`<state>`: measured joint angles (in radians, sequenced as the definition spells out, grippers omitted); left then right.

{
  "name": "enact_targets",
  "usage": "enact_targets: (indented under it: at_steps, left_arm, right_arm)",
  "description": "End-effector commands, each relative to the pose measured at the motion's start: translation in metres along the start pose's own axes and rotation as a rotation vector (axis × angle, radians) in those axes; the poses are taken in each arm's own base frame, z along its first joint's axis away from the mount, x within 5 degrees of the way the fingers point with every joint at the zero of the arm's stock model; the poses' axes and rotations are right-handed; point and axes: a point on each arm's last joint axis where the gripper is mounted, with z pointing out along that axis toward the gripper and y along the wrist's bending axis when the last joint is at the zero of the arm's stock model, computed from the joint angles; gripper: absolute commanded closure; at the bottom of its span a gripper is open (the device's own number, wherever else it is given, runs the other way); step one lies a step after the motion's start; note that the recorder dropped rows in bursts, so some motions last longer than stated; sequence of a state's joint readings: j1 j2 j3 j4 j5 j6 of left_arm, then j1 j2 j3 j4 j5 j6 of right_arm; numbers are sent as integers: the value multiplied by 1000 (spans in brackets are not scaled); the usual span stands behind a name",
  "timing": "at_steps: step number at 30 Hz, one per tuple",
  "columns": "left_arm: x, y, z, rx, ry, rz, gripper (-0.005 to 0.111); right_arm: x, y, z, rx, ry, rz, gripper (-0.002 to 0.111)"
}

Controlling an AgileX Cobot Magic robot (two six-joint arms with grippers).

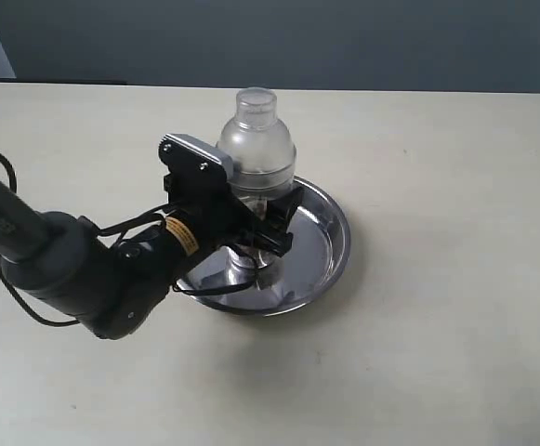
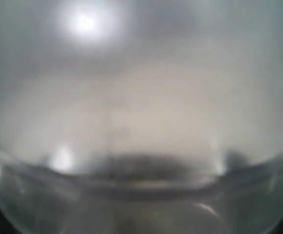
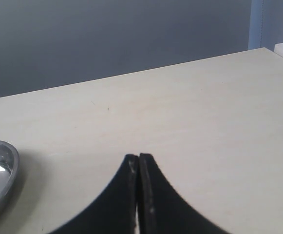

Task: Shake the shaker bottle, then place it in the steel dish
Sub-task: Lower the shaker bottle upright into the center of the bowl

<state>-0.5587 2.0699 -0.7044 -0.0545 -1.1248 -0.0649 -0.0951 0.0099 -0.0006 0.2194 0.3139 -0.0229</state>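
Jaws of left pincer clamp shaker bottle, upright in steel dish.

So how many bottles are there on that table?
1. The shaker bottle is upright over the steel dish, between the fingers of the left arm. No other bottle shows, though the arm hides some of the table.

Clear shaker bottle, shiny silver steel dish
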Motion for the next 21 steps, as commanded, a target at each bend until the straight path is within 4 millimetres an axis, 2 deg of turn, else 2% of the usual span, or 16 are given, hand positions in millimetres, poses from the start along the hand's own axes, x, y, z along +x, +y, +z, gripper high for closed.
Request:
enact_targets:
  at_steps: [1, 3, 9, 14, 21]
  left_arm:
    - [6, 1, -1, -16, 58, -3, 8]
    - [6, 0, -1, -4, 55, 5, 1]
    - [0, -3, -3, 35, 36, 40, 1]
    - [-18, 1, -16, -23, -46, 51, 1]
    - [-50, 0, -22, -27, -137, 71, 1]
  right_arm:
    - [-1, 0, 0, 4, -12, -4, 109]
    - [-1, 0, 0, 4, -12, -4, 109]
    - [-1, 0, 0, 4, -12, -4, 109]
    - [-1, 0, 0, 4, -12, -4, 109]
    - [-1, 0, 0, 4, -12, -4, 109]
